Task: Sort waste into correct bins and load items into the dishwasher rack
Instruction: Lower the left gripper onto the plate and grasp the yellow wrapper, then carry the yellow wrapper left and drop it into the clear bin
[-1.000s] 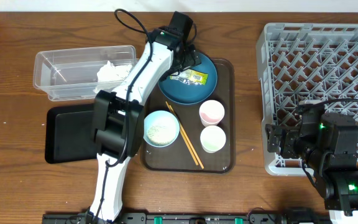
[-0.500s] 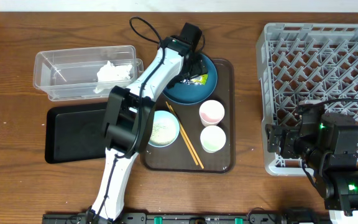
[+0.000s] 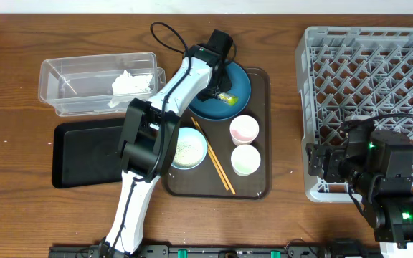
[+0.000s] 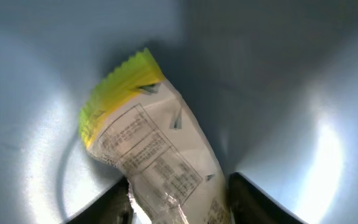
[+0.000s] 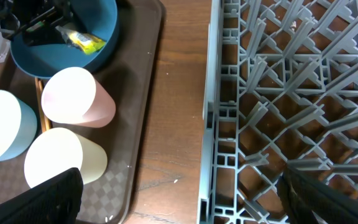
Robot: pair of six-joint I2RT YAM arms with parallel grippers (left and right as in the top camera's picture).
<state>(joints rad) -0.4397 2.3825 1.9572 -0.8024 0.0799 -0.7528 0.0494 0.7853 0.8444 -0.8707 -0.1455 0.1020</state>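
While the wrapper lies on the blue plate at upper middle, my left gripper straddles its end, and I can't tell if it's actually pinched. Right gripper gapes wide, empty. Tissue is in the tub; rack has nothing loaded, so most of it's left.

A robot test bench laid out as a dish-clearing station. A white arm and a black arm rise from the near edge of a wooden counter. A grey rack sits right. A brown tray in the middle carries a plate, bowl and cups. A clear tub and black tray sit left.
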